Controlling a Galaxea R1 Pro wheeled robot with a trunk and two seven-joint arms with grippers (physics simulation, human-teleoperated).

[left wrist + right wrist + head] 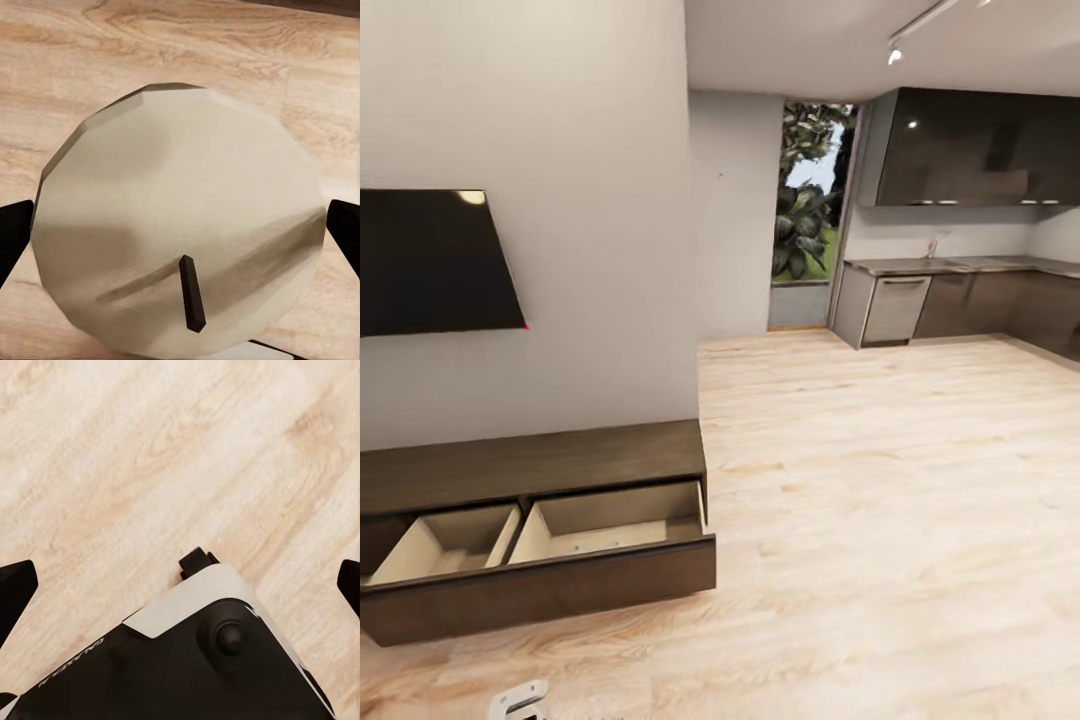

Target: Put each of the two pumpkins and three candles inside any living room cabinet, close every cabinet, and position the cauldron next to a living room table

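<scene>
A grey-tan candle with a short dark wick sits between the two dark fingers of my left gripper, which is shut on it above the wood floor. My right gripper is open, its fingertips far apart over bare floor and part of my own base. In the head view the long low dark-brown cabinet stands against the wall at the lower left. Its drawer is pulled out, showing two pale beige compartments with nothing visible inside. The pumpkins and the cauldron are out of view.
A dark TV hangs on the wall above the cabinet. Light wood floor stretches to the right toward a kitchen with dark cupboards and a counter. A window is at the back.
</scene>
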